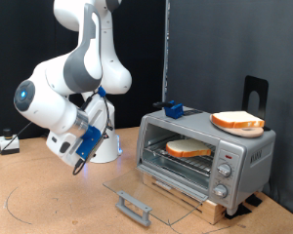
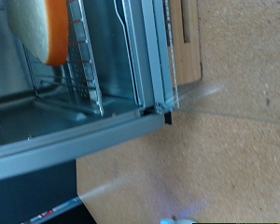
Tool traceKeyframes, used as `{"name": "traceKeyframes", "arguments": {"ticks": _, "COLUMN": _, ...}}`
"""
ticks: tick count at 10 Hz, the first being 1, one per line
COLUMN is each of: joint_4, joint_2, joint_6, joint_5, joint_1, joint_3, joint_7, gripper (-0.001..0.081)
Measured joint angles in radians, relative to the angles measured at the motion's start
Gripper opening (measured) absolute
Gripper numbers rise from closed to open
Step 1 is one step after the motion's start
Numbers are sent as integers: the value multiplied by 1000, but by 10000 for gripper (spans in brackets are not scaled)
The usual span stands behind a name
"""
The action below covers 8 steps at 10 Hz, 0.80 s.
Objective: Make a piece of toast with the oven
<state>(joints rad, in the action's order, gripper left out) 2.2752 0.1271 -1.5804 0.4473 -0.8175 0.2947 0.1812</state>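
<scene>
The silver toaster oven (image 1: 246, 154) stands at the exterior view's right on a wooden board, with its glass door (image 1: 146, 193) folded down flat and open. A pale slice of bread with a brown crust (image 1: 237, 121) lies on a pinkish-tan plate on top of the oven. Another slice with an orange crust (image 1: 188, 149) sits on the wire rack inside, and also shows in the wrist view (image 2: 37, 28). My gripper (image 1: 80, 156) hangs in the air to the exterior view's left of the oven, apart from the door, holding nothing that I can see. Its fingers do not show in the wrist view.
Two round knobs (image 1: 223, 175) sit on the oven's front panel. A blue object (image 1: 173, 109) lies on the oven's top at its left end. The door handle (image 1: 134, 207) juts towards the exterior view's bottom. A dark stand (image 1: 254, 93) is behind the oven.
</scene>
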Motion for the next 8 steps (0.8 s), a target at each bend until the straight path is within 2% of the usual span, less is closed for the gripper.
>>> {"name": "traceKeyframes", "arguments": {"ticks": 4, "joint_4": -14, "joint_2": 109, "joint_6": -108, "joint_5": 22, "joint_1": 2, "joint_3": 5, "joint_7": 3, "gripper": 807}}
{"name": "traceKeyframes", "arguments": {"ticks": 7, "joint_4": -22, "joint_2": 124, "joint_6": -57, "joint_5": -7, "joint_1": 1, "joint_3": 4, "joint_7": 29, "gripper": 807}}
{"name": "traceKeyframes", "arguments": {"ticks": 8, "joint_4": -22, "joint_2": 143, "joint_6": -73, "joint_5": 4, "joint_1": 1, "joint_3": 3, "joint_7": 38, "gripper": 807}}
